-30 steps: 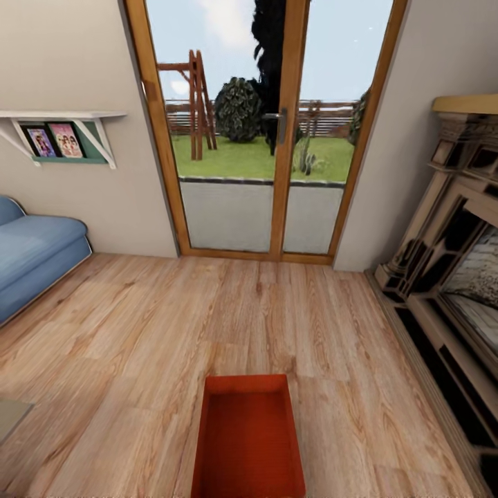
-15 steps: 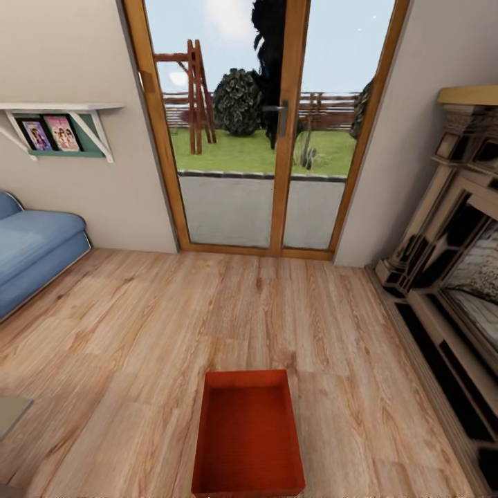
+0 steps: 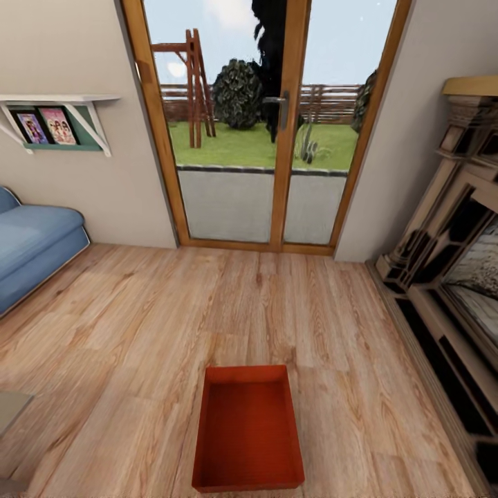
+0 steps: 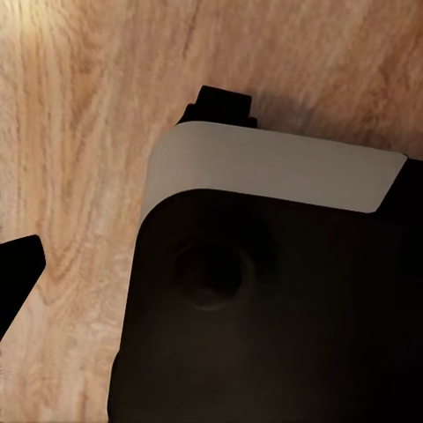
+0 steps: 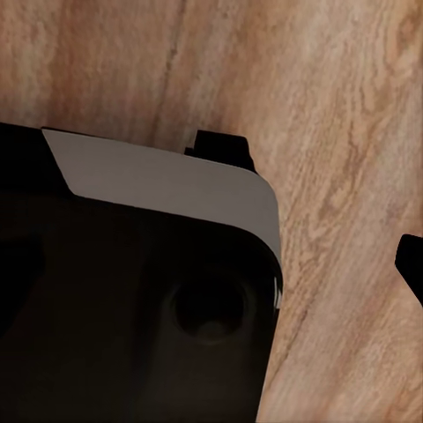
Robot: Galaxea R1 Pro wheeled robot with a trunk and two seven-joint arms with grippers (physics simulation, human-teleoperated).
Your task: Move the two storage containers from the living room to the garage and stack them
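One orange-red storage container (image 3: 247,429) lies on the light wood-plank floor (image 3: 138,332) of the living room, low in the middle of the head view. It is lidless and empty, with its long side running away from me. The second container is out of view. In the left wrist view a single black fingertip (image 4: 18,269) shows at the picture's edge over the planks. The right wrist view likewise has one black fingertip (image 5: 411,261) at its edge. Neither fingertip touches anything.
A wood-framed glass double door (image 3: 266,138) to a garden stands straight ahead. A blue sofa (image 3: 34,249) is at the left, under a wall shelf (image 3: 59,121). A carved fireplace (image 3: 456,277) lines the right side. My dark base (image 4: 264,300) takes up much of both wrist views.
The whole head picture has shifted, so the camera has moved. The container now shows complete, nearer the picture's middle. Nothing in the room itself has moved.
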